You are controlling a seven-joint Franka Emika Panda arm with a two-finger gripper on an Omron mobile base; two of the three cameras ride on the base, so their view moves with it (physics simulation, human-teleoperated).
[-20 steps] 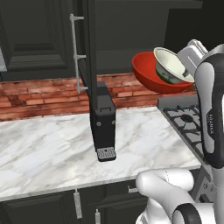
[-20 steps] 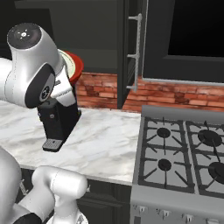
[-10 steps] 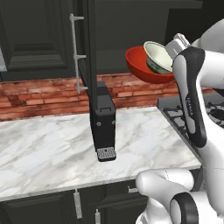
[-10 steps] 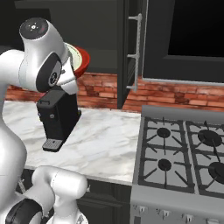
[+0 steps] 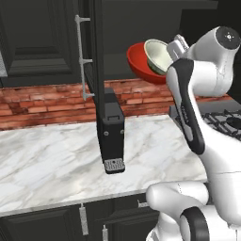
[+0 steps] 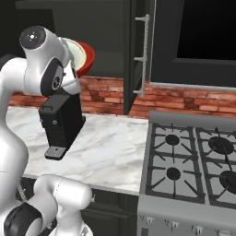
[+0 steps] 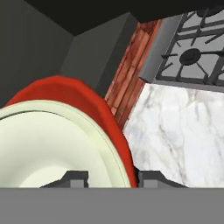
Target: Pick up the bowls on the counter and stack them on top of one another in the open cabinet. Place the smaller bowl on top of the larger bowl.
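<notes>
**Carrying both bowls, nested and tilted, up toward the cabinet shelf**

Starting from the nearest thing, the gripper (image 7: 107, 177) shows its two dark tips at the bottom of the hand view, one on each side of the bowl rims. I judge it is clenched on the rims of the two bowls together, because both bowls hang in the air with nothing under them.

Directly in front of the tips is the smaller bowl (image 7: 48, 146), cream-white, which sits inside the larger bowl (image 7: 74, 92), the red one. So the stacking itself looks already made. In the left base view the pair is held high beside the white arm, and the smaller bowl (image 5: 159, 55) and larger bowl (image 5: 141, 63) are tipped steeply: their open side faces toward the arm, the red bottom faces toward the cabinet door. Bowls are round, so there is no long axis; what matters is the tilt.

Below lies the table (image 5: 56, 160), white marble, with a black appliance (image 5: 111, 134) on it.

Farthest is the open cabinet (image 6: 106, 32), its dark shelf just behind the bowls. I judge the coming move must push the pair forward onto the shelf and bring it level.
</notes>
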